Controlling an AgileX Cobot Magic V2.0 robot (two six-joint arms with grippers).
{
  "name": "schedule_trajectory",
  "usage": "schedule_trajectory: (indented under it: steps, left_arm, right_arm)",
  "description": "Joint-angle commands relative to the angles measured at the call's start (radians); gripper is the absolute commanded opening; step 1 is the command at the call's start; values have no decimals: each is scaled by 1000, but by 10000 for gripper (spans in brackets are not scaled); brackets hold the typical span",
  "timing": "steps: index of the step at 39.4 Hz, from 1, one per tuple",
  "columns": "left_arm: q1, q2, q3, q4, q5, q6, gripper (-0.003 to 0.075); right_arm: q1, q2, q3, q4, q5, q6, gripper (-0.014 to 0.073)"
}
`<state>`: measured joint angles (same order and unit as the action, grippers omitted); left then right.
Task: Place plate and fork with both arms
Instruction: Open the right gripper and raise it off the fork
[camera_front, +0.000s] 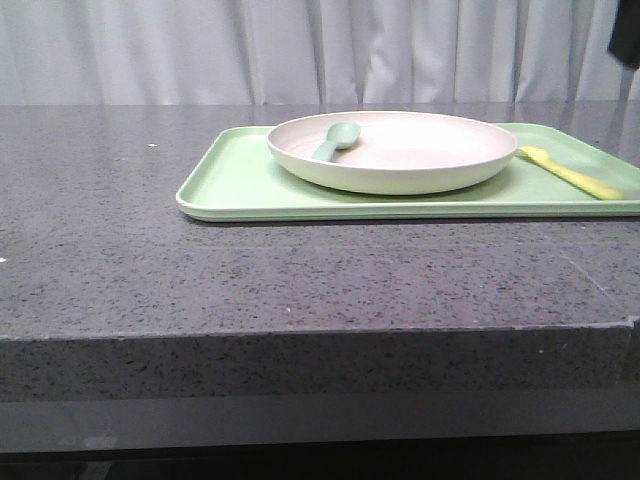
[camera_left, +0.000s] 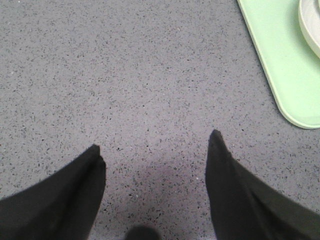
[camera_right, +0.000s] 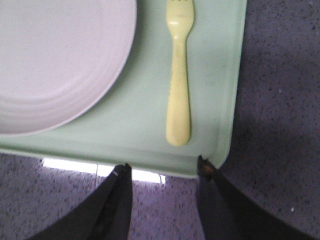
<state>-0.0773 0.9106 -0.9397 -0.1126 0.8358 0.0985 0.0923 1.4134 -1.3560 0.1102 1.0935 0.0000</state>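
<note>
The cream plate (camera_front: 392, 150) sits on the light-green tray (camera_front: 240, 180), with a grey-green spoon (camera_front: 337, 139) lying in it. The yellow fork (camera_front: 572, 173) lies on the tray to the right of the plate. Only part of my right gripper shows in the front view. In the right wrist view my right gripper (camera_right: 162, 165) is open and empty, its tips at the tray's near edge, just short of the fork's handle end (camera_right: 178, 80); the plate (camera_right: 55, 60) is beside it. My left gripper (camera_left: 155, 140) is open and empty over bare counter, apart from the tray's corner (camera_left: 285, 65).
The grey speckled counter (camera_front: 150, 260) extends left of the tray and ends in a front edge. White curtains hang behind. Part of my right gripper hangs at the upper right of the front view. The plate's rim (camera_left: 311, 25) just shows in the left wrist view.
</note>
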Motion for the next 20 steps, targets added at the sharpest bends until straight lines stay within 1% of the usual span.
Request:
schedule_trajectory:
  steps: [1, 7, 14, 20]
  left_arm:
    - [3, -4, -27, -5, -56, 1, 430]
    - [3, -4, -27, -5, -54, 1, 430]
    - [3, -4, -27, -5, -54, 1, 430]
    - [3, -4, -27, -5, -54, 1, 430]
  right_arm:
    - [5, -145, 60, -11, -16, -17, 342]
    - [5, -312, 193, -28, -23, -17, 342]
    - [5, -500, 354, -44, -70, -17, 342]
    - [5, -627, 456, -45, -120, -17, 342]
